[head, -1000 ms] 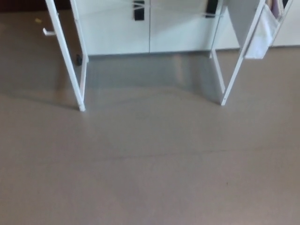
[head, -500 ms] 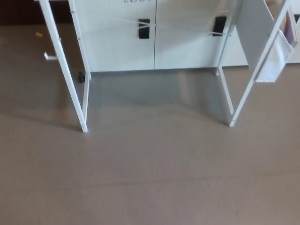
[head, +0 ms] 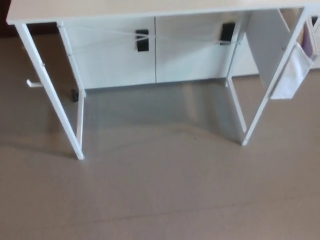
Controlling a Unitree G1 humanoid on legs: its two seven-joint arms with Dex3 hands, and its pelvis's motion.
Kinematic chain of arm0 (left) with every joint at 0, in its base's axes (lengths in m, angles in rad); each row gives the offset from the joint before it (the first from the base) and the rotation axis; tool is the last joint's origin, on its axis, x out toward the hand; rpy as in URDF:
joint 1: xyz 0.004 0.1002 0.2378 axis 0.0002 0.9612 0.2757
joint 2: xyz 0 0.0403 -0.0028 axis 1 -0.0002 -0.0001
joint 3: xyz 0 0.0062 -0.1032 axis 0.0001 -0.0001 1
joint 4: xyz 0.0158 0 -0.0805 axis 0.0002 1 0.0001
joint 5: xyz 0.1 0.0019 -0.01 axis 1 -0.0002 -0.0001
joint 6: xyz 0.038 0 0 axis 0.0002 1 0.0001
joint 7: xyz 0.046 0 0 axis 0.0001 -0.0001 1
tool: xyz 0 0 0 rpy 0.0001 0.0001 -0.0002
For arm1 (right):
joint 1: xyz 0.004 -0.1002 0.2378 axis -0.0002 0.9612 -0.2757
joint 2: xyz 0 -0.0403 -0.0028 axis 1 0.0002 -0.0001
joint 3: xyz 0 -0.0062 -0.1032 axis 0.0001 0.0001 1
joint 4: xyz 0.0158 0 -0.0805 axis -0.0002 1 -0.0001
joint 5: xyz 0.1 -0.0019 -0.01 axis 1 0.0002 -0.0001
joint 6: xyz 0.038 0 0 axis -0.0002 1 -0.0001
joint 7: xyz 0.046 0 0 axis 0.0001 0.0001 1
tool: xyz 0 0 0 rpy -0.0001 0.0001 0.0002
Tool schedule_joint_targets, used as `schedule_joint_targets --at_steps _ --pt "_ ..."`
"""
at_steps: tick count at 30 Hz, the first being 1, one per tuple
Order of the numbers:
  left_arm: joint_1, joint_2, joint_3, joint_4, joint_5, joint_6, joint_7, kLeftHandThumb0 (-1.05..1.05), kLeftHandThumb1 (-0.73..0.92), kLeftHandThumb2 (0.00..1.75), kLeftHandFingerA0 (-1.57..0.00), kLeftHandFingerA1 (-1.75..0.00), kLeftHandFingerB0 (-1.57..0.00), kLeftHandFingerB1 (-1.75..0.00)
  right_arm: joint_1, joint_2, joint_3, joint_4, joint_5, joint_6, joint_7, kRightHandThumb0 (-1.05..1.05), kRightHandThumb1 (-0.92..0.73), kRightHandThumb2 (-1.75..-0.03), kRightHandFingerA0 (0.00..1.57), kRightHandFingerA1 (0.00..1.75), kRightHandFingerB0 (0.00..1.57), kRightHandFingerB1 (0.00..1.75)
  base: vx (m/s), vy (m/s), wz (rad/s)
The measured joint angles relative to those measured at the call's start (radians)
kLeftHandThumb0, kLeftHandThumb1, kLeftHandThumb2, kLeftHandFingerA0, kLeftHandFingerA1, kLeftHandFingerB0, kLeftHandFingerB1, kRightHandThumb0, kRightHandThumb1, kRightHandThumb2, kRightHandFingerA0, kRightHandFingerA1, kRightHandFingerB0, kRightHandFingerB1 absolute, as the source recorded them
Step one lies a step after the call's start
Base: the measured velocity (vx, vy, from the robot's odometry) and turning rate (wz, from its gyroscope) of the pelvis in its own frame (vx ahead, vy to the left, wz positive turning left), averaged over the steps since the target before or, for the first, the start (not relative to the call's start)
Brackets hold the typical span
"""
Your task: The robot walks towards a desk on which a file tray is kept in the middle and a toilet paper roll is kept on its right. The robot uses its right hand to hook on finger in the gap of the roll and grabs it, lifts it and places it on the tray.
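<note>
Two white legs of counter visible at front: left leg, right leg. Only front edge of counter top in frame, along top border. White cabinet behind, two black handles. White pouch hangs at right side. Grey-brown floor fills lower frame. Neither robot hand in frame; fingers' state cannot be told. Tray and toilet paper roll outside frame; position cannot be told.

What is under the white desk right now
Under the desk there is bare grey-brown floor between its white legs. Behind it stand white cabinet doors with dark handles. Most of the desktop's upper surface is out of view, so tray and roll cannot be seen.
</note>
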Motion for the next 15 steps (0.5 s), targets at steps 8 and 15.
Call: schedule_joint_targets --at_steps 8,15 --pt "-0.002 0.010 0.001 0.000 0.000 0.000 0.001 -0.99 0.69 1.75 -0.47 -1.32 -0.30 -1.22 -0.007 0.001 0.000 -0.002 0.000 -0.001 0.000 -0.81 -0.92 -0.85 0.34 0.50 0.21 0.39 0.12 0.080 0.03" --pt "-0.003 0.012 0.000 0.003 0.000 0.000 0.000 -0.99 0.69 1.75 -0.47 -1.32 -0.30 -1.22 -0.003 0.008 0.000 0.000 0.000 0.000 0.000 -0.81 -0.92 -0.85 0.34 0.50 0.21 0.39 0.11 -0.108 0.06"
